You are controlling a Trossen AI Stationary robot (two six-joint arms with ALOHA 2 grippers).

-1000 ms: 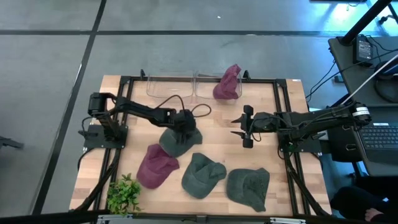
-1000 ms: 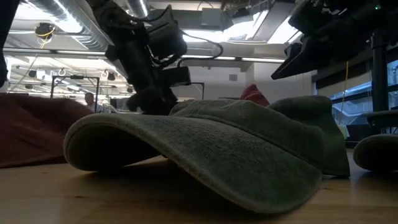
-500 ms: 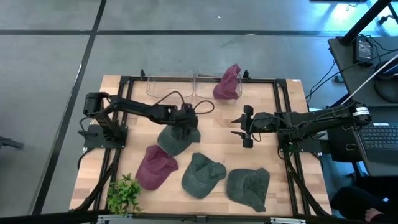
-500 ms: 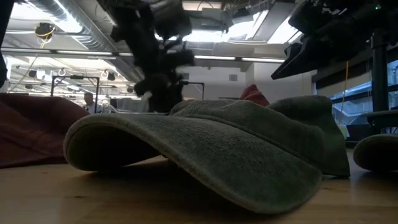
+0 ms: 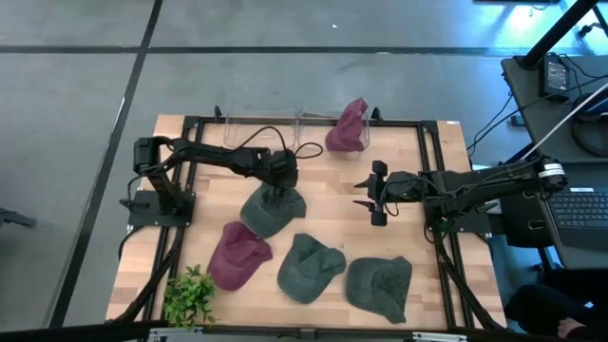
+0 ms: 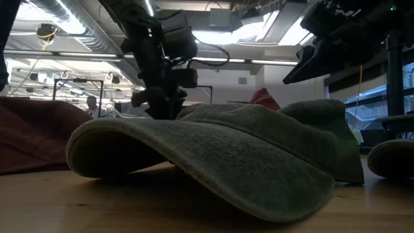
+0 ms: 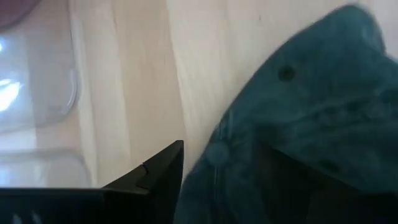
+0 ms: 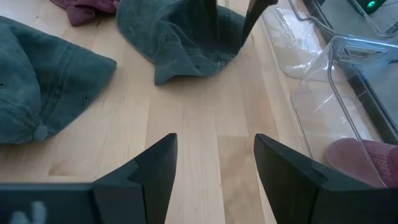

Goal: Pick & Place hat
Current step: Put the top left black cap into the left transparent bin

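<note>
Several caps lie on the wooden table. My left gripper (image 5: 279, 187) points down at the far edge of a dark green cap (image 5: 271, 213), which rests flat near the table's middle. Seen in the right wrist view, its two fingers (image 8: 208, 17) stand apart, one over the cap (image 8: 180, 37) and one beyond its far rim. The left wrist view shows one finger (image 7: 158, 177) over bare wood beside the cap (image 7: 298, 118); the cloth hides the other. My right gripper (image 5: 361, 193) waits open to the right of that cap, above the table. My left gripper comes from above, pointing down, with its fingers on either side of the green cap's far rim (image 7: 214, 152). The cap lies flat on the table. I cannot tell whether either finger touches the cloth.
A maroon cap (image 5: 237, 253) and two more green caps (image 5: 309, 267) (image 5: 380, 285) lie toward the near edge. Two clear bins (image 5: 256, 130) stand at the far edge, the right one with a maroon cap (image 5: 347, 125) on it. A small plant (image 5: 190, 296) stands at the near left corner.
My left gripper has moved a little toward the table's far edge, from above the green cap's crown to its far rim. In the low view it rose and came down again. The cap has shifted slightly to the left. My right arm has kept still.
</note>
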